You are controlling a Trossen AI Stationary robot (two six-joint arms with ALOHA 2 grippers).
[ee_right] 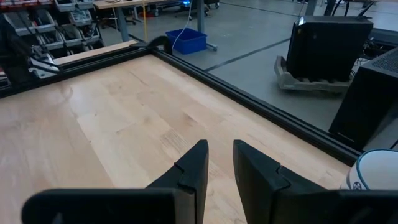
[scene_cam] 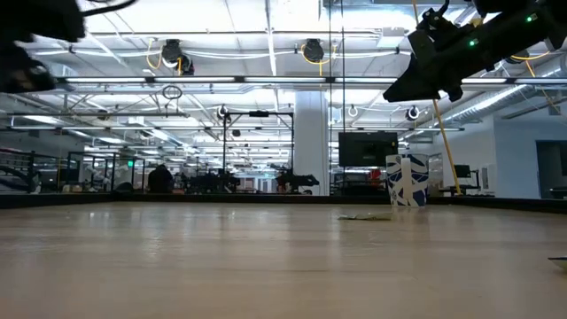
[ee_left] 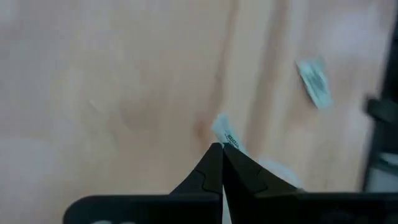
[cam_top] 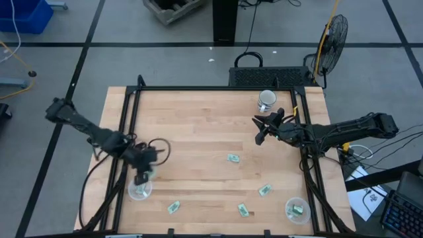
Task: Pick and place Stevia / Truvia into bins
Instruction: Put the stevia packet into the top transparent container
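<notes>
The left tool (cam_top: 144, 173) is moving toward the small round clear plastic cup (cam_top: 139, 191) at the near-left corner of the pale wooden tabletop (cam_top: 198, 139). Its two dark fingers (ee_left: 214, 165) are pressed together on a tiny pale green and white paper sachet (ee_left: 227, 138), pinched by one end so that the rest of the packet projects past the fingertips. This hold keeps the sachet free to drop cleanly; the move toward the cup suggests a release is the step in hand.

Clearance at this cup is limited. The cup stands just beside the black frame rail (cam_top: 125, 132) along the left edge of the tabletop, and the arm's cable loops close by. The safest exit is judged to be straight up, then inward.

To the right of the cup, loose sachets lie flat and well apart: one near the front edge (cam_top: 174, 207), one toward mid-tabletop (cam_top: 232, 158), and two more further right (cam_top: 242, 210) (cam_top: 265, 190). Each has open wood around it, so a top-down approach is unobstructed.

Far right of the cup, a second clear plastic cup (cam_top: 297, 209) already contains a sachet.

The right tool (cam_top: 259, 132) waits high over the far-right area, empty, its fingers (ee_right: 255, 171) set slightly apart. A white ceramic mug (cam_top: 266, 100) stands beyond it, near the far rail.
</notes>
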